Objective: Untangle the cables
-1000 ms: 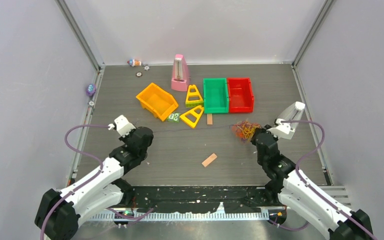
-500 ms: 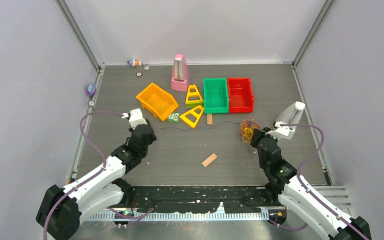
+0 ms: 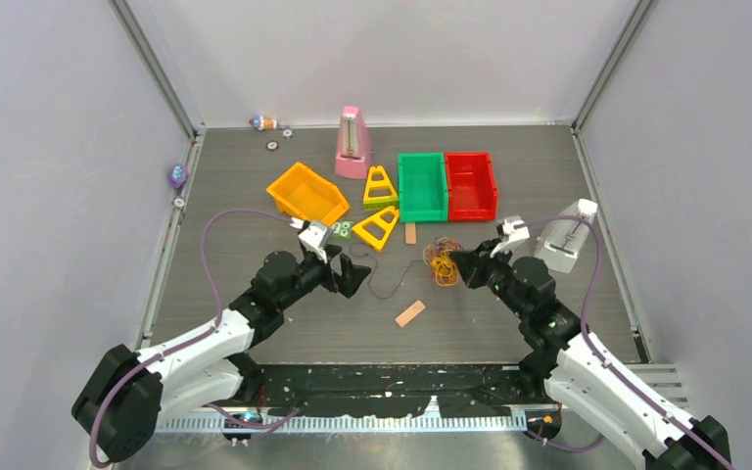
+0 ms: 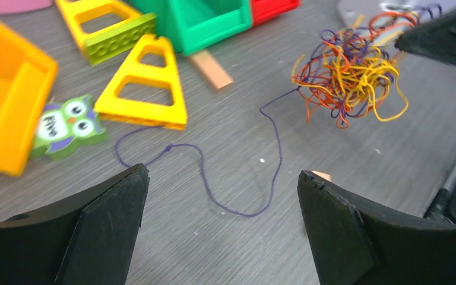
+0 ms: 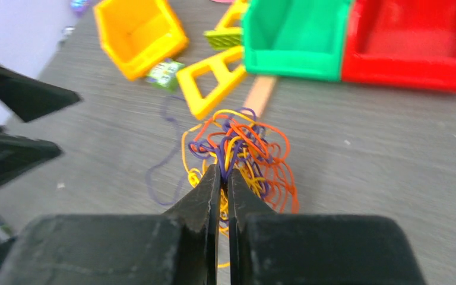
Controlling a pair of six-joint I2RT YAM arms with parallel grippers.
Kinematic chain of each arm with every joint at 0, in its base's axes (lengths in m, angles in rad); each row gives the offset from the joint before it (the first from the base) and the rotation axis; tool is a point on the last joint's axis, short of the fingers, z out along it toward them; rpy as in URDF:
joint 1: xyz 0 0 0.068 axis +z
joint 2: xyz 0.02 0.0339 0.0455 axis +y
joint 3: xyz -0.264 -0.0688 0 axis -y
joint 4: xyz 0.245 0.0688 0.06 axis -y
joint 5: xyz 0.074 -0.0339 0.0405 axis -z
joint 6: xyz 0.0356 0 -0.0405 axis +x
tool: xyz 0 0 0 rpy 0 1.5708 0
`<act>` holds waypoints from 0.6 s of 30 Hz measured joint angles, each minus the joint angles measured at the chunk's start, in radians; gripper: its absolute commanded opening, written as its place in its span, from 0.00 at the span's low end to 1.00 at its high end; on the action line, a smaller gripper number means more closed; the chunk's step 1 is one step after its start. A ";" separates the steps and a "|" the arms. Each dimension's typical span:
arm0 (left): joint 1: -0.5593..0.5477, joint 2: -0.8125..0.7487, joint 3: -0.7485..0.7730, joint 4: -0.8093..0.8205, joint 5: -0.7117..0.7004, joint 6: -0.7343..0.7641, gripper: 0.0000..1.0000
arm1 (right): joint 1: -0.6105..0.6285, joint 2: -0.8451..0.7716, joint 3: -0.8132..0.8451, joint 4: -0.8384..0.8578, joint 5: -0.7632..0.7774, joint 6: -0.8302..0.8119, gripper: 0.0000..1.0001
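Roughly midway across the dark grey wood-grain tabletop (image 3: 255,294), toward its right side, sat the tangle of thin, floppy yellow, orange-red and dark purple cables (image 3: 441,262), a loose, springy ball of loops. The right gripper (image 5: 224,178) had its matte black fingers pinched nearly together on strands at the right side of that ball. Whether the ball rested on the tabletop could not be told.

One dark purple cord (image 4: 237,178) trailed out of the tangle toward the left edge, lying slack in open curves with a small knot in it. It ended near the yellow plastic triangular frame (image 4: 142,95). The left gripper (image 4: 222,178) hung over this cord with its black wedge-shaped fingers spread wide and nothing between them.

Just beside the frame lay a small green owl tile (image 4: 65,127) bearing the word "Five". Toward the far edge stood smooth plastic bins: an orange one (image 3: 306,196) set at an angle, then a green one (image 3: 422,186) and a red one (image 3: 471,184) touching side by side.

Bare surface lay between the two grippers and on toward the near edge, broken only by the slack cord and a flat tan wooden stick (image 3: 410,313).
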 measured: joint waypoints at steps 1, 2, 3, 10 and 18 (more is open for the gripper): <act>-0.002 0.000 0.000 0.016 0.023 0.004 0.93 | 0.000 0.007 0.041 -0.027 -0.031 0.001 0.05; -0.003 0.000 0.000 0.037 0.054 0.012 0.93 | 0.000 0.017 0.084 -0.059 -0.056 0.003 0.05; -0.003 -0.001 0.000 0.050 0.076 0.017 0.93 | 0.000 0.032 0.142 -0.086 -0.089 0.003 0.05; -0.003 -0.013 -0.017 0.143 0.203 0.027 0.94 | 0.000 0.134 0.460 -0.192 -0.311 0.015 0.05; -0.003 0.005 -0.017 0.165 0.269 0.025 0.93 | -0.001 0.212 0.529 -0.277 -0.496 0.023 0.05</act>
